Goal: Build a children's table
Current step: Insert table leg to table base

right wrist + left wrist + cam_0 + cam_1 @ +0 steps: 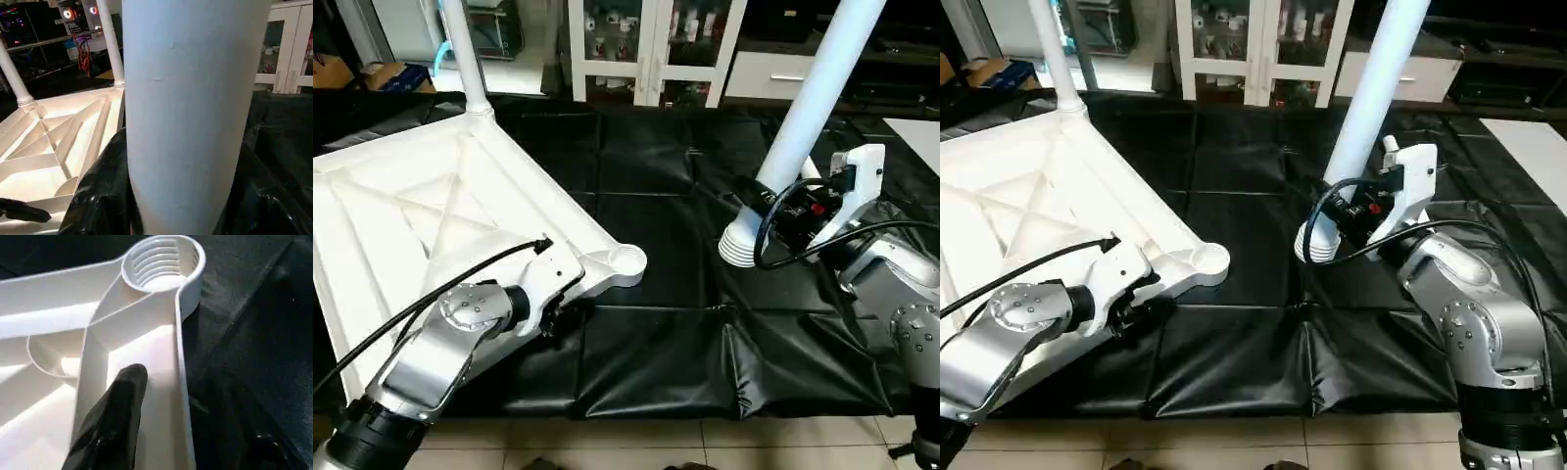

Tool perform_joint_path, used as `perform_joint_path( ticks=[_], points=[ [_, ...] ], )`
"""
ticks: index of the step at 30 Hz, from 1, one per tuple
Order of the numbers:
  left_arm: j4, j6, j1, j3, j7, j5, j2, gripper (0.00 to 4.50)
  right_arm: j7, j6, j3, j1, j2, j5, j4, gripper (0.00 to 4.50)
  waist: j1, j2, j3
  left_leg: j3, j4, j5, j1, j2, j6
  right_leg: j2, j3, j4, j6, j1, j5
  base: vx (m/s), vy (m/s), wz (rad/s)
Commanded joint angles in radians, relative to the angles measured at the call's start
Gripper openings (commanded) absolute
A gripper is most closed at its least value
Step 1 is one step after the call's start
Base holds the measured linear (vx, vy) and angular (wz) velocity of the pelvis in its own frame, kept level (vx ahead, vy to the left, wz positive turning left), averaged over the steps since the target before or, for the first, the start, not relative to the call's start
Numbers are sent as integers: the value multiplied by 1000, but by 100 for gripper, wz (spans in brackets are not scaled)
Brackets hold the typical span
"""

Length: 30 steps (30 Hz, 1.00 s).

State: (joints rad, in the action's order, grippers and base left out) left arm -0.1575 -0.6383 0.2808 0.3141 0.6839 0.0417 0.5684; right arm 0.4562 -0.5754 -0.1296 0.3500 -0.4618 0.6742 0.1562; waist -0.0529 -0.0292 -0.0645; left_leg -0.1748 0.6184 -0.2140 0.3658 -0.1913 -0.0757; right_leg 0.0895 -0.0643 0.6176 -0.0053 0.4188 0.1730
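Note:
The children's table top [411,196] lies upside down on the black mat, ribs facing up. One white leg [462,49] stands in its far corner socket. The right wrist view shows two upright legs [110,44] on far corners. The near corner socket [626,260] is empty, and its threads show in the left wrist view. My left gripper [198,406] is open, astride the top's rim just behind that socket, one finger [122,411] inside the rim. My right gripper [766,206] is shut on another leg [813,98], tilted, threaded end low over the mat to the right of the socket.
Black mat [656,362] covers the work area, with tiled floor along the near edge. A white glass-door cabinet [646,49] stands at the back. A white flat board [920,132] lies at the far right. A cardboard box [382,73] sits at the back left.

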Motion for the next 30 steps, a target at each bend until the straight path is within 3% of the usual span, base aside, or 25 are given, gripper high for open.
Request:
perform_joint_path(
  ticks=[1,2,6,13,18,20,24,30],
  points=[
    [-2,-17,5,14,2,-10,5,219,2,5,-7,9,0,-1,9,181,0,0,68,1,-77,-66,-7,-26,31,38,44,-58,-193,-56,143,0,0,0],
    [-8,-54,0,27,18,-9,17,190,3,6,-9,9,0,-3,8,181,0,1,66,2,-80,-88,-7,-26,23,38,44,-61,-184,-55,177,0,0,0],
    [-29,-106,-10,60,62,-6,50,169,5,9,-12,9,0,-8,6,181,2,1,63,3,-83,-122,-8,-26,8,38,44,-67,-167,-53,231,0,0,0],
    [-29,-114,-16,72,61,-31,68,102,9,10,-16,9,3,-14,7,181,4,2,65,4,-82,-106,-7,-25,6,37,44,-65,-166,-55,205,0,0,0],
    [15,-12,-1,40,13,-23,0,59,13,9,-17,10,5,-19,7,181,4,3,64,4,-82,-117,-7,-25,11,37,44,-68,-173,-54,206,0,0,0],
    [23,6,2,35,3,-23,-16,53,14,9,-17,10,6,-20,7,181,0,4,66,1,-81,-122,-15,-28,11,37,45,-68,-179,-49,196,0,0,0],
    [31,21,6,48,5,-31,-25,6,15,8,-16,10,8,-22,8,181,-4,5,68,3,-81,-101,-9,-27,13,37,44,-63,-179,-54,169,0,0,0],
    [59,57,16,70,4,-49,-35,0,14,6,-17,7,11,-23,12,181,-5,6,65,3,-83,-122,-11,-27,12,38,45,-68,-174,-52,197,0,0,0]
  ],
)
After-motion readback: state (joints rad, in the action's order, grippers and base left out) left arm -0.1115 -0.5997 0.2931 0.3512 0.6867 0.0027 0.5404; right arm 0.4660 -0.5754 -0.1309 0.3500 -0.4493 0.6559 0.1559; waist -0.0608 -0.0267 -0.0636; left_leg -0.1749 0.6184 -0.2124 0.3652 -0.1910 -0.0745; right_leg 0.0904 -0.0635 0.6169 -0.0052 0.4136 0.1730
